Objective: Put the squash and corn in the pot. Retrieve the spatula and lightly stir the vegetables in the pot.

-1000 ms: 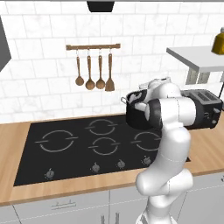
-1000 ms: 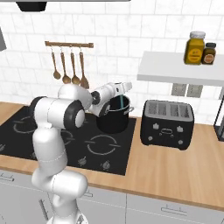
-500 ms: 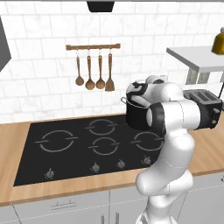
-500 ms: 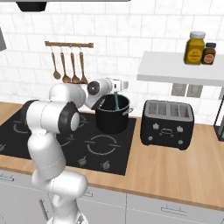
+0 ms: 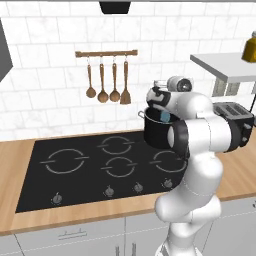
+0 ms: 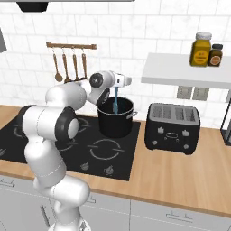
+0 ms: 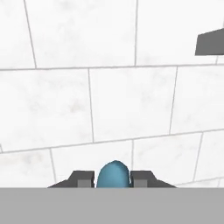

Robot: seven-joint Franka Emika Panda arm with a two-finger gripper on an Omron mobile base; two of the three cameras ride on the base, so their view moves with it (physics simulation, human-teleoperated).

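spatula (image 6: 116, 100) upright in pot (image 6: 116, 119)

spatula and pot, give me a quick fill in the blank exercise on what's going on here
1. The gripper is shut on the handle of the light-blue ____.
2. The spatula hangs down into the black ____, which stands on the cooktop.
3. To the right of the pot on the wooden counter stands a black ____.
4. On the wall rail hang ____ brown wooden utensils.

Missing words: spatula; pot; toaster; four
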